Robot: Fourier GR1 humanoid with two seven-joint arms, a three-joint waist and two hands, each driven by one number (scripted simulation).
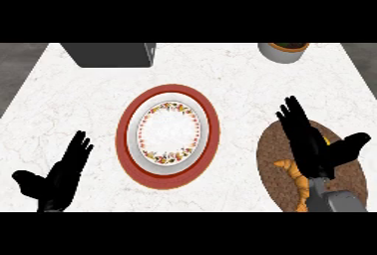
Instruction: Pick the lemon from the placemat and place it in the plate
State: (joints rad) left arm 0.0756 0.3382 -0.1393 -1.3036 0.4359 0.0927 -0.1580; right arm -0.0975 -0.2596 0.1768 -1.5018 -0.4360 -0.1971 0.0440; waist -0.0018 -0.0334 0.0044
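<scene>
Right hand (313, 144) – fingers straight, grasping nothing – hovers over the brown placemat (274, 149); left hand (59, 174) rests released beside the plate (169, 130).

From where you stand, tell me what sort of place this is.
Probably a kitchen or dining counter: a white marble-look countertop holds a floral-rimmed plate on a red charger, a brown woven placemat at the right, and a grey pot at the far edge.
</scene>
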